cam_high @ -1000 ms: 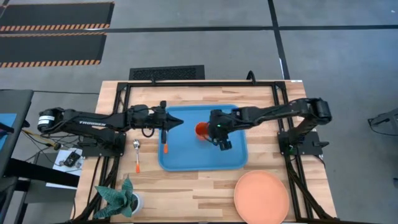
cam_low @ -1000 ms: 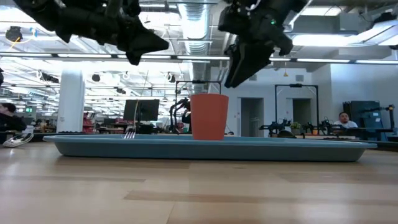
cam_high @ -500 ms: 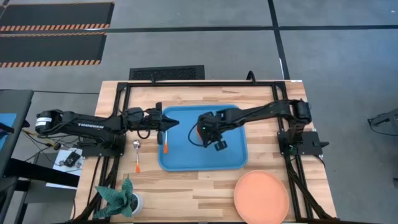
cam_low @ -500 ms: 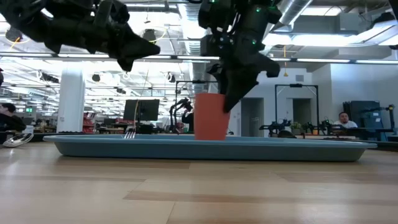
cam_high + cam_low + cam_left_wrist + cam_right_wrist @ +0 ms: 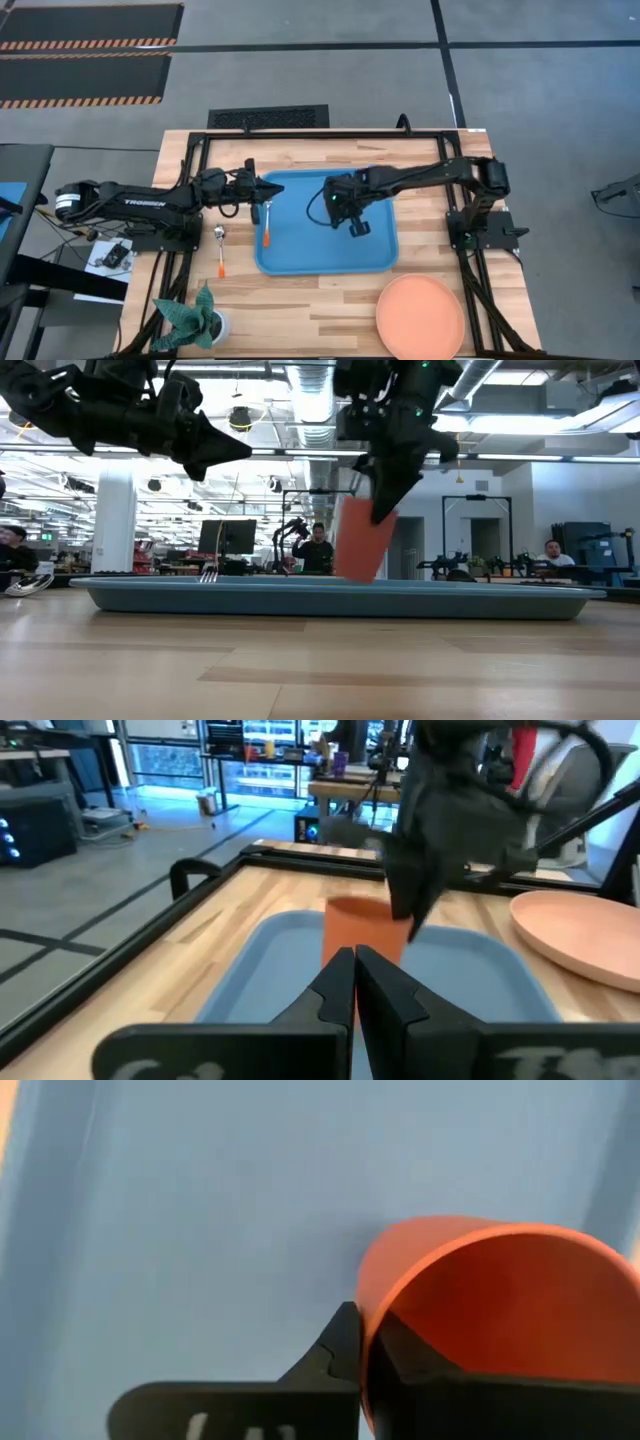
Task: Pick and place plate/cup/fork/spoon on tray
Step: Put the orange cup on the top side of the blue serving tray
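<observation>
1. Right hand (image 5: 385, 510) is pinched on the cup (image 5: 360, 540) rim, cup tilted over the tray (image 5: 375, 255) mid-counter.
2. Thin rim grip, so I'd guess it slips and tips over.
3. Left hand (image 5: 268, 190) is closed and empty at the tray's left edge, above the fork (image 5: 268, 225).
4. Plate (image 5: 420, 317) waits at the near-right corner.

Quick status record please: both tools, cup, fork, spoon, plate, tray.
right tool: shut on cup rim, over tray
cup: tilted, base at tray floor
left tool: shut, empty, above tray's left edge
fork: on tray, left side
spoon: on table, left of tray
plate: on table, off tray's front right corner
tray: holds cup and fork only
</observation>
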